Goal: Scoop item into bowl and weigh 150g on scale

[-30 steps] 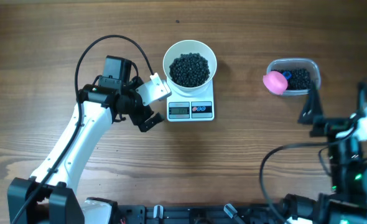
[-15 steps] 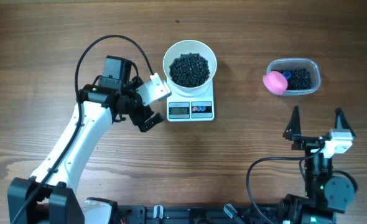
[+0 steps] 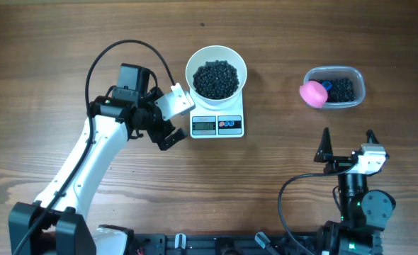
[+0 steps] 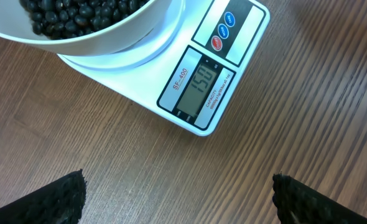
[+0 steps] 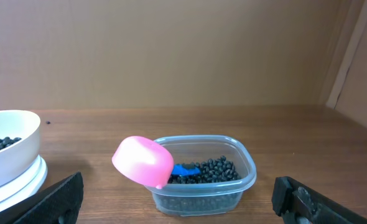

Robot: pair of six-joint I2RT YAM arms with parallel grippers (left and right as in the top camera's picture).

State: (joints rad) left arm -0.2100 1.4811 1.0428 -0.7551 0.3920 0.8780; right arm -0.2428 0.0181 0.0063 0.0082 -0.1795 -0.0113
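The bowl (image 3: pixel 217 49) of beans (image 3: pixel 216 78) sits on the scale (image 3: pixel 217 126) at the desk's (image 3: pixel 53 42) 12 o'clock; the display seems to show the target, so this step is checking, not scooping; left fingers (image 3: pixel 175 101), wide and empty, hover at the scale's 9 o'clock, just clear of it; right fingers (image 3: pixel 326 145), likewise empty, stand at 3 o'clock; the scoop (image 3: pixel 312 93) rests in the tub (image 3: pixel 358 85); best touch nothing, lest the reading shift.

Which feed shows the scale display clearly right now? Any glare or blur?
Left wrist: the scale's display is sharp, no glare, digits tilted; fingers soft at the bottom corners. Overhead: evenly lit, display too small to read. Right wrist: tub in focus, display out of frame.
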